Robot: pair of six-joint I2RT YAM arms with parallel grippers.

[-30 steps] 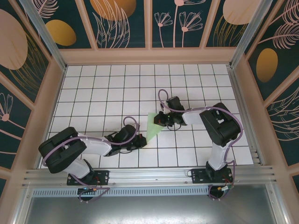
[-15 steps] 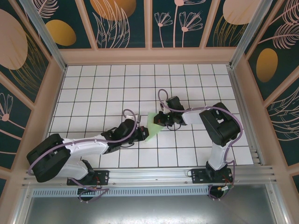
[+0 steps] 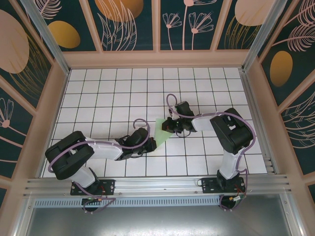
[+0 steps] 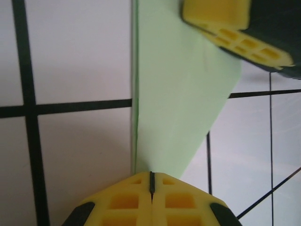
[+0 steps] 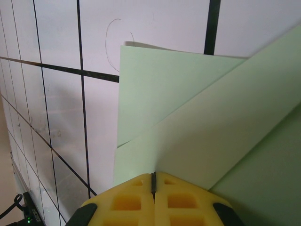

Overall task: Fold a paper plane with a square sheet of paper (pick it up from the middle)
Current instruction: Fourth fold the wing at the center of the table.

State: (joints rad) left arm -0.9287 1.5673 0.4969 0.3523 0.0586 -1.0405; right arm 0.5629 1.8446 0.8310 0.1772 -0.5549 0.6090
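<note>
The left arm has drawn its elbow back in toward its base, while the left gripper (image 3: pixel 149 144) stays at the near left tip of the folded sheet of paper (image 3: pixel 160 131). The paper lies flat around the middle of the white gridded surface (image 3: pixel 98 93), between the two grippers. The right gripper (image 3: pixel 168 126) rests on its far right edge. Both sets of jaws are pressed together, tips touching the paper. I cannot tell whether any paper is caught between them.

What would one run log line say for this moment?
paper: partly folded | left gripper: shut, tip at paper's narrow end | right gripper: shut, tip on folded layers
</note>
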